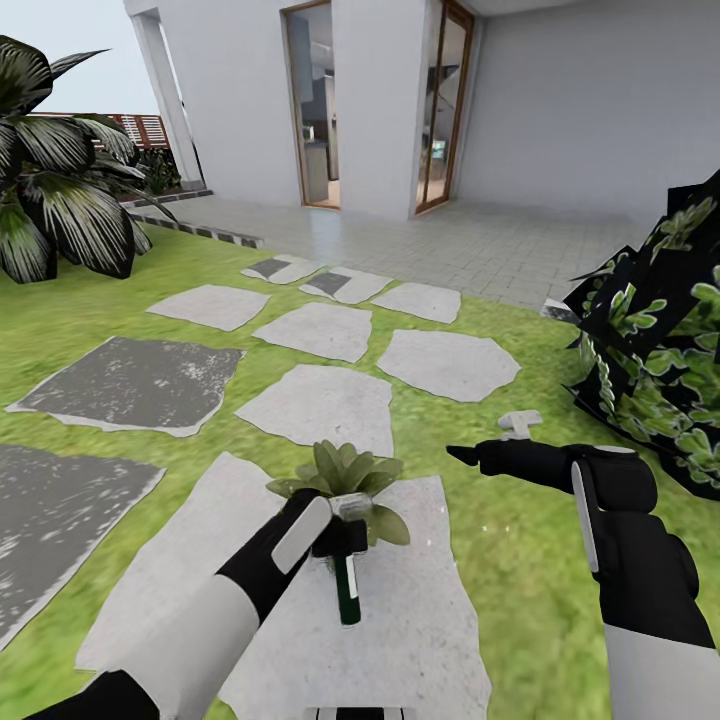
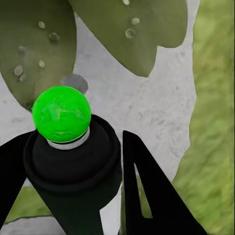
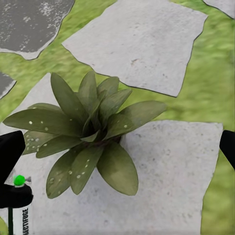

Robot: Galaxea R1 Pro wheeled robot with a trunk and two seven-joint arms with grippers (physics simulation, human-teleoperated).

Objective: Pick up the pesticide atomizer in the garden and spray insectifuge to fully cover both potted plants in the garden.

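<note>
The left end effector (image 1: 340, 535) is clamped on the pesticide atomizer (image 1: 347, 590), a slim dark-green bottle with a white label band, which hangs from the grip over a pale stepping stone (image 1: 420, 640) in the garden lawn (image 1: 520, 560). In the left wrist view the bottle's black collar (image 2: 73, 166) sits between the two black fingers (image 2: 152, 196), topped by a bright green ball tip (image 2: 61, 113). Just beyond the bottle stands a potted plant (image 1: 345, 475), a low rosette of broad olive-green leaves flecked with pale droplets; the right wrist view looks down on the same rosette (image 3: 90, 129) resting on the stone, with the bottle's green tip and lettered label (image 3: 19, 205) near it at the frame's edge. The right end effector (image 1: 470, 457) hovers over the grass beside the stone, its fingers apart and holding nothing. A large dark-leaved plant (image 1: 60, 200) grows near the house (image 1: 560, 100), and a leafy bush (image 1: 670, 340) stands close to the right arm
</note>
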